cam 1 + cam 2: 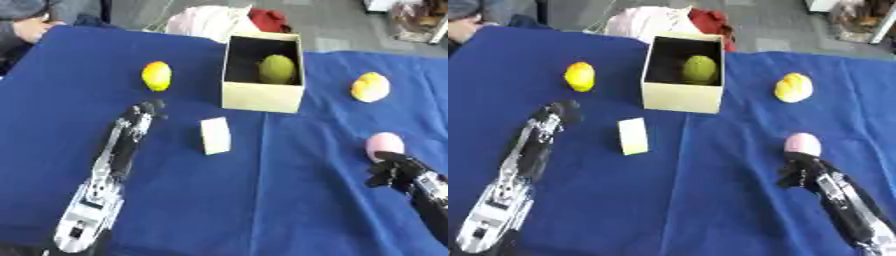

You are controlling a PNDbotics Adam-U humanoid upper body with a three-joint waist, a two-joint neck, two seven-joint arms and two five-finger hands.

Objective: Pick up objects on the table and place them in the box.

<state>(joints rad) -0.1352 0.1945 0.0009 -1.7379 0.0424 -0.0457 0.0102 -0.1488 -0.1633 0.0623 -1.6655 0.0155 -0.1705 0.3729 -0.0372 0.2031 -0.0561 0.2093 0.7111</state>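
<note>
Left eye view: right hand (395,170) at lower right, fingers curled beneath pink object (384,144); grip uncertain. Left hand (144,112) centre-left, fingers hard to make out. Green ball (276,69) inside box (261,96), upper centre.

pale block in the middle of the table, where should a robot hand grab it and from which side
Take the pale block across its two long flat faces, coming down from above. It stands on the blue cloth with bare space all round, and its narrow width looks easier to span than its length. The left robot hand is nearer.

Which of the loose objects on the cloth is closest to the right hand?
The pink round object, just beyond the right hand. The other loose objects lie farther off.
</note>
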